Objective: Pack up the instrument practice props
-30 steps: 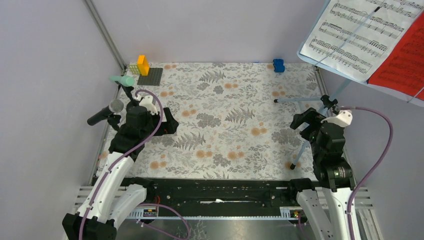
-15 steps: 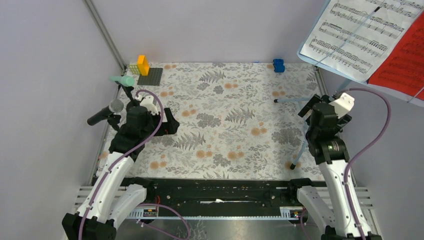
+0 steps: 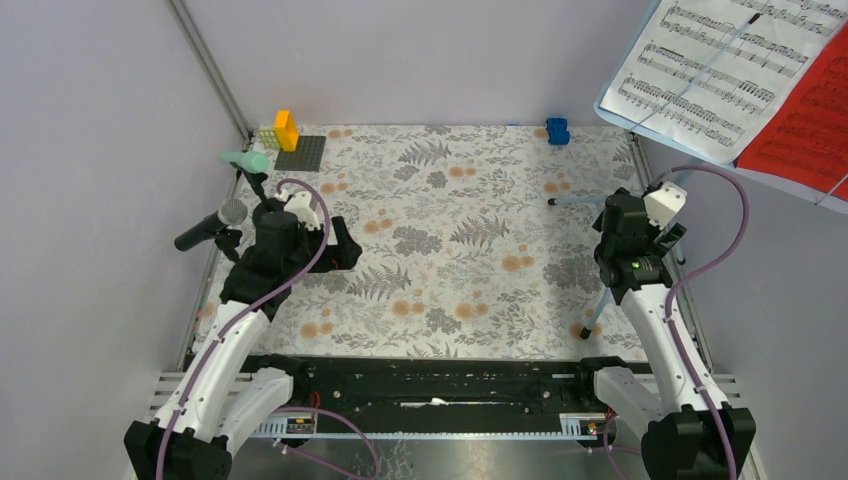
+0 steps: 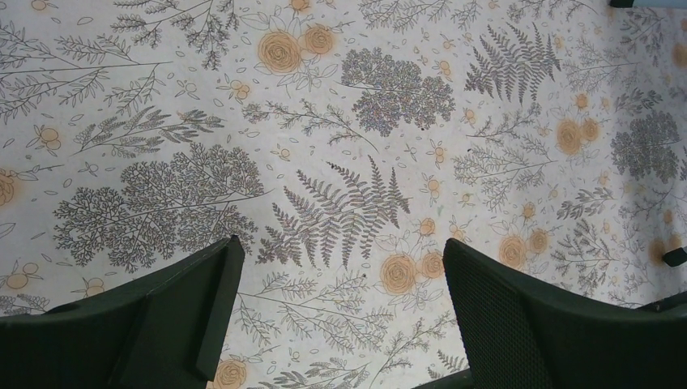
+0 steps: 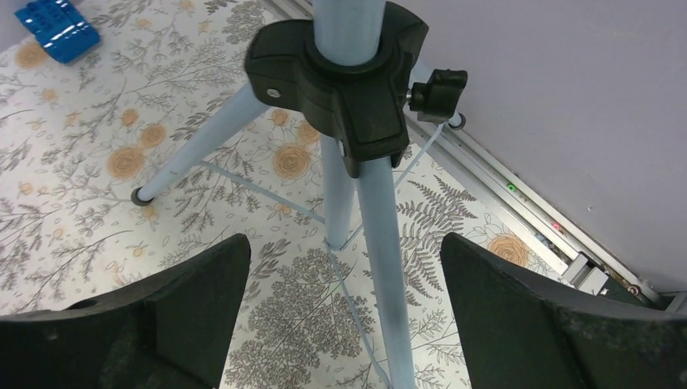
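Right wrist, tripod (image 5: 356, 105) between parted fingers (image 5: 526, 324)

I am seeing the red sheet (image 3: 805, 110) and white sheet (image 3: 700, 70) running off the overhead view's top right corner. The right arm (image 3: 640, 290) is covering the tripod hub (image 5: 340, 73) there. At the right wrist, the pole (image 5: 347, 24) is leaving the top edge, one leg (image 5: 387, 275) the bottom.

We're high above and behind the arm bases, looking down over the whole floral table (image 3: 450, 230). Left wrist: close over it, facing slantwise down at the print. Right wrist: near its right edge, looking down the tripod (image 5: 348, 73), which the overhead view shares, toy car (image 5: 57, 24) too.
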Available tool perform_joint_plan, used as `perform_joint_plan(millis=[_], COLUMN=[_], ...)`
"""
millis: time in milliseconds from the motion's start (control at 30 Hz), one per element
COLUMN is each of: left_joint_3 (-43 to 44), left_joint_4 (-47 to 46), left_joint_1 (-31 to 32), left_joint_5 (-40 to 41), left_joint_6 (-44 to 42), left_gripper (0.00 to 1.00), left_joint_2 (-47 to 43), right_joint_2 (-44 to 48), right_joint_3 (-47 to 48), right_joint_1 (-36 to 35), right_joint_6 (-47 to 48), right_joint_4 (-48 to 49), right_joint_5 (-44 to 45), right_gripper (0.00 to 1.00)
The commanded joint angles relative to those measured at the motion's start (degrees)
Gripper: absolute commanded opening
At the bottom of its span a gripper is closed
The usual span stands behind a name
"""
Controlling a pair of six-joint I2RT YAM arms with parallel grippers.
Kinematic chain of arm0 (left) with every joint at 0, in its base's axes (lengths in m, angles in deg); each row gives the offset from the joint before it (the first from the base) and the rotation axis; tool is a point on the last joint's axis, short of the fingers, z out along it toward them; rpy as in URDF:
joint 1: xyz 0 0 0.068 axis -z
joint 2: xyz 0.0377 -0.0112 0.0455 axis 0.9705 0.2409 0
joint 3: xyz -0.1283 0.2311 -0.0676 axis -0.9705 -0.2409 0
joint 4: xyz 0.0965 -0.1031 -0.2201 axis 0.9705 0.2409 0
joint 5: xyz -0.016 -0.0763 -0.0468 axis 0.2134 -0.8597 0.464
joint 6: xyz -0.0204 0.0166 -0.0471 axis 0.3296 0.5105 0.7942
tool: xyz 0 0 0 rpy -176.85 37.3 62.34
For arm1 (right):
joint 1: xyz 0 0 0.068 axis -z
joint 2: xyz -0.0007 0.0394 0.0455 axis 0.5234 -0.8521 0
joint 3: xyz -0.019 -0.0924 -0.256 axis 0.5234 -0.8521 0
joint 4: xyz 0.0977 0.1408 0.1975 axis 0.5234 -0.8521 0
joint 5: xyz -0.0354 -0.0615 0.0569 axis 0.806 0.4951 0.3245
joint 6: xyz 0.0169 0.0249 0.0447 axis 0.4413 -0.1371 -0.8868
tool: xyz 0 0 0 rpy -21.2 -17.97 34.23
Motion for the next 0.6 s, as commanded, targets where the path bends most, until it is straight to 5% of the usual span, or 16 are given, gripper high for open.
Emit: perform_joint_plan(millis=[0, 300, 567], left_joint_3=[1.4, 1.5, 1.5], left_joint_4=[-2.3, -2.3, -2.2], left_joint_1=[0.3, 0.5, 0.5], left_joint_5=[-1.5, -2.7, -3.0], left_joint_6=[-1.1, -1.3, -1.5], left_gripper=[0.99, 0.99, 0.99], left_joint_2=[0.1, 1.1, 1.7], right_joint_2=[-1.5, -7.7, -9.2], right_joint_3=[-2.4, -4.2, -5.5], right_joint_1=[2.3, 7.0, 9.0], right_joint_6=[1.0, 4.0, 7.0], right_joint_4=[7.7, 14.8, 19.9], right_joint_5=[1.2, -6.8, -10.6], right_gripper=[0.93, 0.85, 0.65])
